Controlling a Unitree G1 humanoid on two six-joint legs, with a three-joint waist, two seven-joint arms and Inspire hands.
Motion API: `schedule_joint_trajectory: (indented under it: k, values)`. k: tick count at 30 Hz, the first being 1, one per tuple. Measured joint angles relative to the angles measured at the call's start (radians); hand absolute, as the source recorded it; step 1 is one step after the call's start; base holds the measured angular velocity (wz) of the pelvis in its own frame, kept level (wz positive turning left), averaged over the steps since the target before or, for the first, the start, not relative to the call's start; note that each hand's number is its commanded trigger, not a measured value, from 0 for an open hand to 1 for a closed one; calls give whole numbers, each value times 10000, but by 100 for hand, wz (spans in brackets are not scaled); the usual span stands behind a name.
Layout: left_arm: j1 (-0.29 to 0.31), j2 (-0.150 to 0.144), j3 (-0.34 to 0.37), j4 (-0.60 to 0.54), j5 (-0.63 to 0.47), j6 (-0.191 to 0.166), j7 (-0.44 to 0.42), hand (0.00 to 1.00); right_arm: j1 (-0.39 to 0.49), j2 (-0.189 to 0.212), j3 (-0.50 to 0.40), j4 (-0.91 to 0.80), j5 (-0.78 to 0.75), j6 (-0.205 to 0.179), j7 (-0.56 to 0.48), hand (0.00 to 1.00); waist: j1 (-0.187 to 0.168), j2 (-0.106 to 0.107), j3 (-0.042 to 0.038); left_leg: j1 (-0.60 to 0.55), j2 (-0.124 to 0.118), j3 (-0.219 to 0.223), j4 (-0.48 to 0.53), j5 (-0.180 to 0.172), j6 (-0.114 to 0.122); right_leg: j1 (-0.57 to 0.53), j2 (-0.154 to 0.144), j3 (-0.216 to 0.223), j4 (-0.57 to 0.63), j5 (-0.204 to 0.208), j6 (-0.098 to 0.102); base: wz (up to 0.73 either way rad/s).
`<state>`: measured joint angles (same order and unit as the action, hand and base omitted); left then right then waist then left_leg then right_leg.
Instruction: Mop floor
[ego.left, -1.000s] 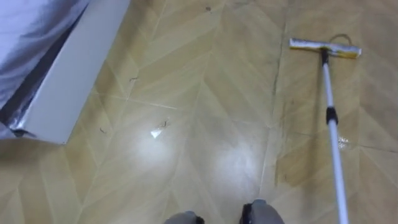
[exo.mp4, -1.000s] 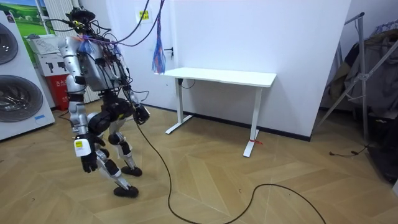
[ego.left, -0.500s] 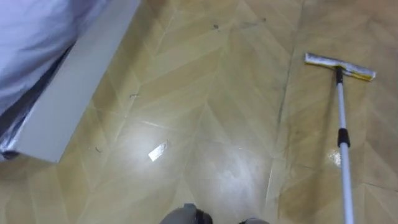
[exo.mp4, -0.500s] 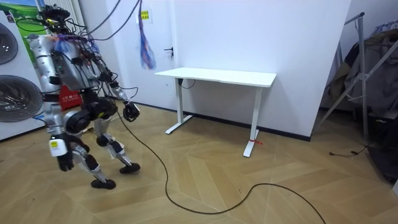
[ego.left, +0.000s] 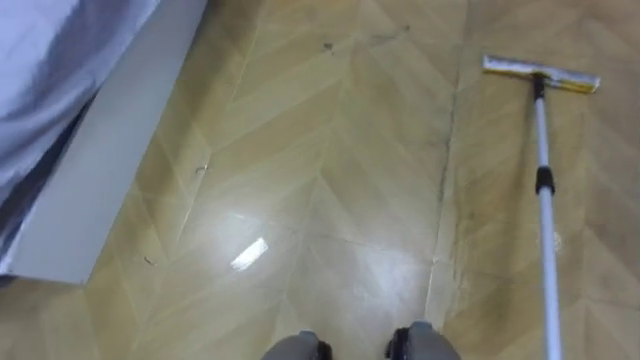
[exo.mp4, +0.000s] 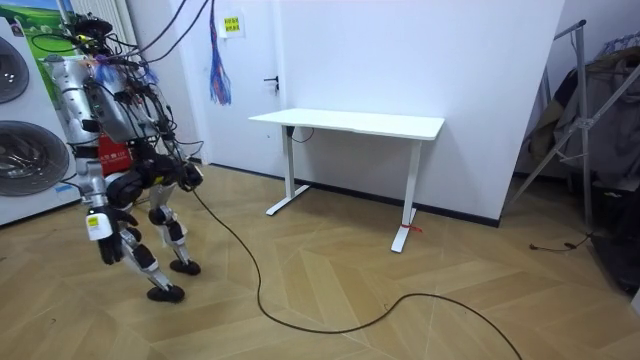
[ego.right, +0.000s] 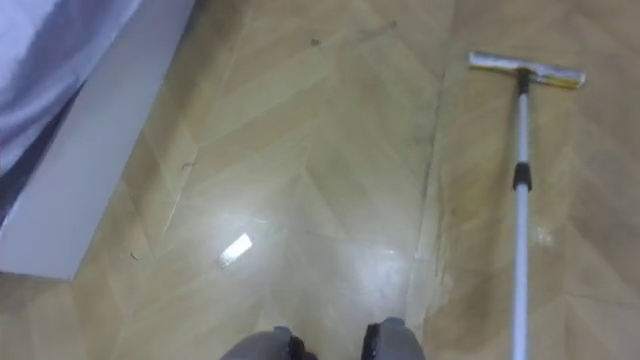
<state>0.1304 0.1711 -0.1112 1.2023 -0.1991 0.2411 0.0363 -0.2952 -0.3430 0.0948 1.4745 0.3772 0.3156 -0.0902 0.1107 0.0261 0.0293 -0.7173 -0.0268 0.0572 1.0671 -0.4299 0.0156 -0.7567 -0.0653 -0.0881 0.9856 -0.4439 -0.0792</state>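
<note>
A mop rests on the wooden floor ahead and to my right, with my right hand holding its pole. Its flat yellowish head is at the far end. Its white pole runs back toward me and leaves the picture at the bottom. The right eye view shows the same mop head and pole. In the room view I stand bent forward at the room view's left. My left hand hangs by my knee. My right hand is at hip height on the mop's pole.
A long white panel with grey cloth over it runs along my left side. A small pale patch shows on the glossy floor ahead. Washing machines stand behind me, with a white table by the wall.
I have stepped toward the room view's left, away from the table. The eye view has shifted with my steps. The mop has moved forward over the floor.
</note>
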Motion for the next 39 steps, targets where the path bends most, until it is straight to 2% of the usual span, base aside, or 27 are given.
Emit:
schedule_joint_trajectory:
  k: [1,2,4,5,6,7,8,9,10,11,12,14,15,16,17,18,19,20,21,22,25,27,30,32,33,35,39]
  values:
    - [81,67,-82,-34,-49,-1,0,0,-279,-41,40,-136,69,-235,100,100,75,-150,-13,-280,138,19,468,147,-142,65,76,-40,80,-116,-93,24]
    - [135,86,-80,-66,-42,-6,-31,0,-351,-70,36,-429,138,-392,205,100,58,-139,-72,-600,153,-54,323,92,-142,198,231,-16,67,-199,-149,52]
    - [212,133,-76,-161,-40,-20,-159,0,-262,-70,-22,-531,304,-568,397,100,78,-191,-42,-1088,131,113,-574,158,-91,545,334,92,51,-413,-109,54]
    - [314,145,-60,-295,-26,-25,-291,0,-114,-56,-73,-526,483,-540,512,100,112,-196,-41,-1163,104,233,-1413,534,-6,841,342,156,54,-616,-5,14]
    - [529,141,-59,-382,-37,-63,-413,0,108,-17,-58,-486,593,-553,610,100,174,-218,-70,-1055,112,278,-1647,1004,140,1139,343,272,46,-821,137,0]
    - [592,141,-56,-371,-46,-66,-479,0,273,-26,-29,-487,680,-569,693,100,169,-204,-123,-902,130,363,-1658,1035,315,1234,333,308,24,-906,228,-17]
    - [613,143,-31,-334,-20,-68,-498,0,684,-77,60,-469,854,-670,807,100,180,-192,-124,-670,167,592,-1638,998,586,1396,257,378,16,-1020,385,-11]
    - [588,121,7,-343,-25,-79,-501,0,1119,-113,175,-367,826,-752,817,100,180,-166,-128,-472,153,785,-1595,882,811,1574,202,549,23,-1124,416,-13]
    - [544,97,34,-344,-24,-90,-494,0,1321,-127,283,-328,795,-750,788,100,176,-141,-126,-391,123,848,-1588,778,892,1634,179,625,28,-1164,469,-16]
    - [463,37,105,-400,-13,-128,-489,0,1771,-145,437,-312,740,-749,771,100,96,-38,-184,-321,75,918,-1582,605,1030,1635,107,595,107,-1126,562,-11]
    - [304,-8,175,-403,-3,-194,-475,0,2229,-119,512,-262,708,-738,744,100,-10,48,-187,-185,-73,939,-1637,476,1129,1516,12,600,553,-899,834,0]
    - [221,-15,200,-422,18,-249,-423,0,2929,89,638,-229,721,-548,554,100,-155,170,-260,72,-249,936,-1787,310,1240,1007,-137,806,1573,-267,1046,5]
    - [201,-36,178,-426,64,-254,-372,0,3086,179,699,-225,724,-470,476,100,-219,248,-273,139,-245,931,-1812,256,1250,833,-133,883,1633,-201,1047,-6]
    - [176,-95,150,-434,67,-260,-201,0,3282,384,696,-185,722,-379,316,100,-363,386,-226,273,-220,887,-1847,154,1274,460,-147,838,1175,-197,1045,-24]
    - [182,-102,91,-437,67,-249,-101,0,3449,644,698,-160,731,-349,191,100,-417,445,-210,347,-229,842,-1839,34,1232,-13,-20,840,426,-87,1036,-32]
    - [184,-97,97,-437,65,-216,-2,0,3584,884,694,-157,792,-328,105,100,-452,464,-200,369,-242,791,-1701,-149,1160,-348,121,895,-421,406,891,-25]
    - [184,-114,98,-443,67,-196,52,0,3652,966,687,-159,837,-311,65,100,-493,508,-198,371,-234,760,-1590,-260,1130,-474,169,863,-512,858,838,0]
    - [183,-227,89,-437,65,-180,107,0,3763,1046,595,-162,844,-286,37,100,-505,598,-215,393,-206,681,-1442,-446,1062,-478,197,770,-426,956,692,0]
    - [186,-366,92,-412,57,-145,119,0,3640,1050,412,-163,825,-171,-20,100,-453,697,-250,482,-182,667,-1445,-559,984,-416,218,703,-416,875,577,-7]
    - [185,-404,91,-409,33,-109,118,0,3526,1050,382,-160,820,-137,-55,100,-452,710,-241,526,-196,626,-1452,-588,956,-386,199,682,-397,825,543,-17]
    - [120,-387,93,-454,50,-60,150,0,2640,1010,222,-158,695,125,-241,100,-487,645,-190,713,-211,448,-1484,-720,814,-214,119,537,-292,560,418,8]
    - [78,-376,77,-463,-85,-18,168,0,1604,685,82,-51,551,325,-421,100,-530,531,-105,915,-209,311,-1561,-749,744,47,-11,297,-287,373,277,23]
    - [-26,-314,88,-524,-57,0,227,0,509,249,-16,-65,554,312,-478,100,-468,333,-28,1024,-204,101,-1792,-646,571,245,-29,106,-504,367,156,26]
    - [-79,-150,86,-534,-82,-3,271,0,-146,-27,-26,-274,578,19,-448,100,-451,132,18,1053,-162,-40,-1977,-475,396,426,13,-197,-816,450,7,37]
    - [-62,-25,92,-535,-51,15,318,0,-332,-99,-30,-406,586,-134,-344,100,-311,20,-2,1153,-112,-19,-2145,-376,312,543,89,-211,-992,475,-40,22]
    - [38,101,188,-512,-45,82,435,0,-433,-71,-152,-390,540,-342,-162,100,-172,-223,-22,1535,-9,-34,-2507,-299,210,915,172,-332,-1346,525,-119,15]
    - [161,111,390,-374,76,201,268,0,277,58,-279,-370,536,-411,279,100,-172,-248,-23,2985,303,64,-3461,-196,62,2527,466,-545,-2501,605,-186,6]
